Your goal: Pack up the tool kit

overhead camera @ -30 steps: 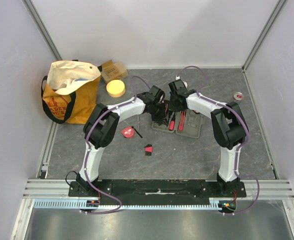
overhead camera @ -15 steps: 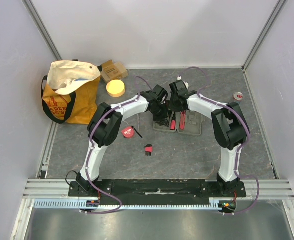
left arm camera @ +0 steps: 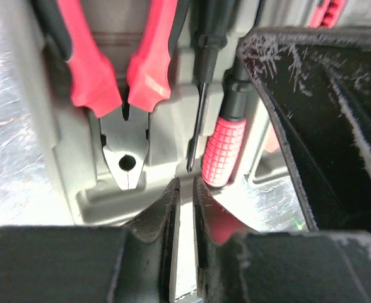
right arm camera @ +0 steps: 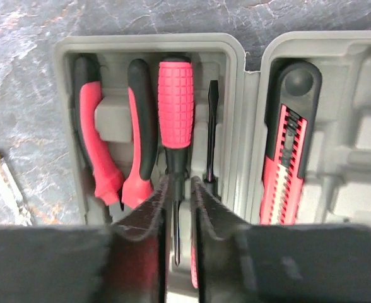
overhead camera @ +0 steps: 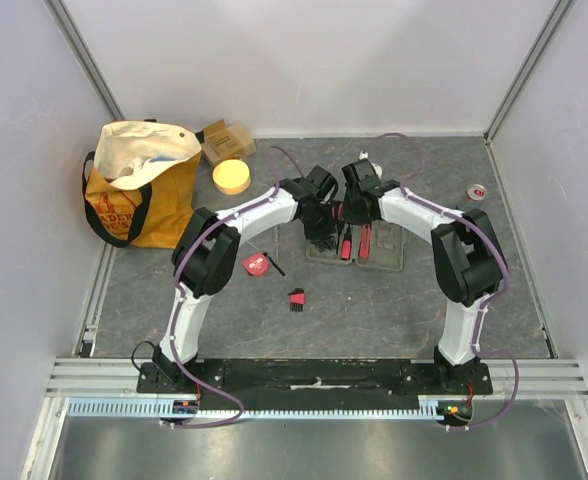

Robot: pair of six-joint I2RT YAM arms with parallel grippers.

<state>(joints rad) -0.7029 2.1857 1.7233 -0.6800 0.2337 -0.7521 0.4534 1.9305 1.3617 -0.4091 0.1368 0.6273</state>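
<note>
Grey-green tool kit case (overhead camera: 386, 250) lies open on the table, just right of centre in the overhead view, with both arms bent in over its left half.

Contents, right wrist view: pliers (right arm camera: 138, 126) at left, red-handled screwdriver (right arm camera: 175, 101) beside them, thin flat-blade screwdriver (right arm camera: 212, 126) next, utility knife (right arm camera: 286, 158) in the right half. All appear to lie in their moulded slots.

Step in hand (judgement): seating the red-handled screwdriver and letting go.
- Keep its shaft in line with the slot.
- Press evenly along the tool, not on one end, so the handle drops flush.
- Lift straight up, so that no pad drags the shaft back out.

Right gripper (right arm camera: 179, 180): jaws only narrowly apart and straddling the screwdriver shaft. The gap looks wider than the shaft, so it grips nothing.

Left gripper (left arm camera: 185, 183): jaws parted by a thin slit at the bottom of its view, just below a screwdriver tip and the pliers' nose. Nothing sits in the slit.

Outside the case, lower left of it overhead: a hex-key set (overhead camera: 296, 298) and what looks like a red tape measure (overhead camera: 256, 263), not yet packed.
</note>
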